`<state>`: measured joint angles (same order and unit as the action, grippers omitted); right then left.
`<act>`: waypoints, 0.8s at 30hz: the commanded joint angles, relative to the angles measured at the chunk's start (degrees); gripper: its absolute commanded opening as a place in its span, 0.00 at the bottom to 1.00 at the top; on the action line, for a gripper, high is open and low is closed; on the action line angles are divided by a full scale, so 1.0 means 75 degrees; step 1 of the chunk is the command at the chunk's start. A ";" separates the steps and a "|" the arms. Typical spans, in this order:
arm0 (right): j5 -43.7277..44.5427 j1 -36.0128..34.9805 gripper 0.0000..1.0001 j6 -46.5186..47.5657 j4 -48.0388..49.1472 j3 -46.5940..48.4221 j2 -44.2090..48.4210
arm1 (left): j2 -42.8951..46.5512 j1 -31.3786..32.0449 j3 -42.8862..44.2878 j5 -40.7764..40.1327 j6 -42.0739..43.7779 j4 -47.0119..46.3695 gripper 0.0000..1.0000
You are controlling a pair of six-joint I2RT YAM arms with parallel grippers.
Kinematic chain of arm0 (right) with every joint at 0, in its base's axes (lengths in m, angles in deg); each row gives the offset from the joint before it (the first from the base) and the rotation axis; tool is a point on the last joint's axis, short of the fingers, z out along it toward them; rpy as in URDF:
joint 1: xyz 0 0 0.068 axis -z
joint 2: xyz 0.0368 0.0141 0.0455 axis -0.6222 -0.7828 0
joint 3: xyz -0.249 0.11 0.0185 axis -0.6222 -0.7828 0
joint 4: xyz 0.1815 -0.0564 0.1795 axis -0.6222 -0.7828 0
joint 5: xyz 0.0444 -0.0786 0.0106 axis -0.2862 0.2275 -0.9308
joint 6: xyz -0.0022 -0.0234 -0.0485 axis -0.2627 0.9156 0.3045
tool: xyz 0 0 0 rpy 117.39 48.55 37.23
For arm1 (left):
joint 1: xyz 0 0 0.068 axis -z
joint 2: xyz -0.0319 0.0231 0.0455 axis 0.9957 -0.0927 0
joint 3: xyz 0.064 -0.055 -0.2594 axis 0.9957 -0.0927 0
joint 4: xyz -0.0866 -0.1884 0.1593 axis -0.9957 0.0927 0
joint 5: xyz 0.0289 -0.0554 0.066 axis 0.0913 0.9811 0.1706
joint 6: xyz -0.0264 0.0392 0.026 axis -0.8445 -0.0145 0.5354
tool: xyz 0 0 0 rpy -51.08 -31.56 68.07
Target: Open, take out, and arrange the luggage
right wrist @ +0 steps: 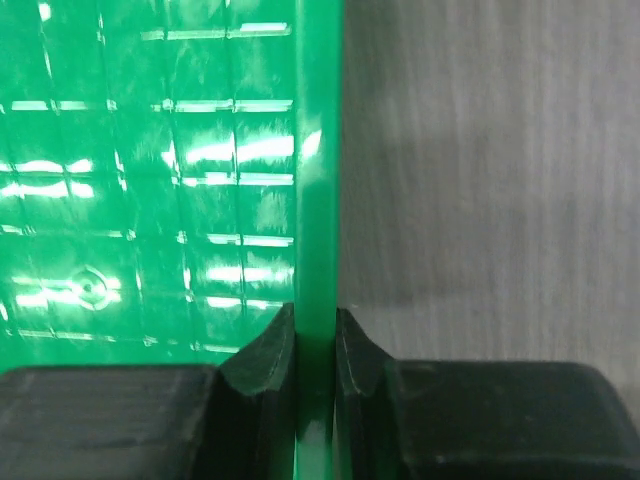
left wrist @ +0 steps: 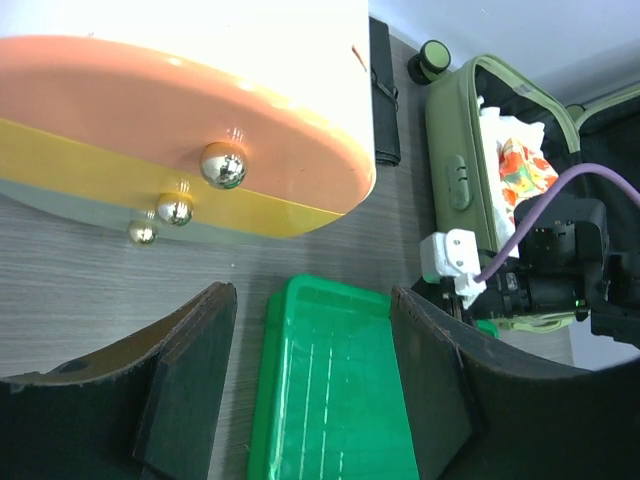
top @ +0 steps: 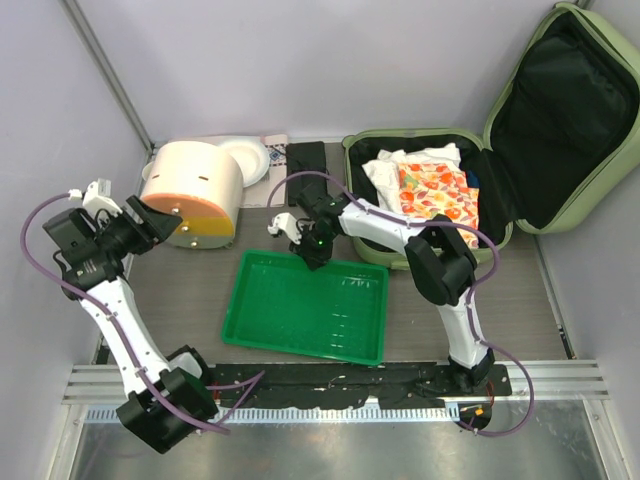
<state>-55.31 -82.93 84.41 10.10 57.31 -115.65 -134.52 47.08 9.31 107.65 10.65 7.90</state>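
The luggage lies open at the back right, lid raised, black lining showing; the left wrist view catches its pale green shell. Inside are a white cloth and an orange floral cloth. My right gripper is at the far edge of the flat green tray. In the right wrist view the right gripper is shut on the tray's rim, one finger inside and one outside. My left gripper hangs open beside the cream-and-orange container, and the left gripper holds nothing.
A cream-and-orange round container stands at the back left with a white round piece behind it. A black folded item lies between the container and the luggage. Grey walls close in on the left, back and right.
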 commanded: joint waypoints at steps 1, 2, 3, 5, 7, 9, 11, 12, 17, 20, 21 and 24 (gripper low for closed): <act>0.0387 -0.0015 0.15 -0.0495 0.0396 0.0688 -0.0206 | 0.0162 0.0022 0.0501 0.0160 0.0619 0.0293 0.66; 0.0469 -0.0015 0.11 -0.0554 0.0419 0.0665 -0.0160 | 0.0162 0.0045 0.0525 0.0160 0.0678 0.0328 0.66; 0.0551 -0.0015 0.02 -0.0636 0.0454 0.0642 -0.0066 | 0.0150 0.0034 0.0560 0.0160 0.0702 0.0340 0.66; 0.0691 0.0066 0.01 -0.1009 0.0443 0.0501 0.0098 | 0.0138 0.0034 0.0560 0.0137 0.0761 0.0340 0.66; 0.0622 0.0160 0.01 -0.1163 0.0443 0.0174 0.0436 | 0.0138 0.0045 0.0560 0.0137 0.0819 0.0340 0.66; 0.0610 0.0219 0.01 -0.1059 0.0536 -0.0235 0.0648 | 0.0092 0.0045 0.0502 0.0207 0.0819 0.0270 0.66; 0.0564 0.0207 0.01 -0.0813 0.0676 -0.0494 0.0942 | 0.0056 0.0069 0.0455 0.0265 0.0796 0.0223 0.67; 0.0540 0.0196 0.01 -0.0650 0.0851 -0.0611 0.1000 | 0.0033 0.0115 0.0432 0.0254 0.0796 0.0211 0.66; 0.0879 0.0289 0.01 -0.1583 0.0560 0.0359 0.0463 | -0.0096 0.0560 0.0572 -0.0050 0.0796 0.0164 0.66; 0.0891 0.0523 0.01 -0.2907 0.0991 0.0139 0.0881 | -0.0096 0.0830 0.0759 -0.0332 0.0889 0.0176 0.66; 0.0949 0.0559 0.01 -0.3200 0.1075 -0.0199 0.1035 | -0.0096 0.0842 0.0829 -0.0355 0.0924 0.0210 0.66; 0.1499 0.0559 0.01 -0.4325 0.1543 -0.0949 0.1712 | -0.0073 0.0842 0.0865 -0.0437 0.0925 0.0281 0.66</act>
<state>-47.57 -79.54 65.61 17.03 54.99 -111.52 -135.67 53.26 12.87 105.82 16.26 10.41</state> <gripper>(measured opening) 0.223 0.657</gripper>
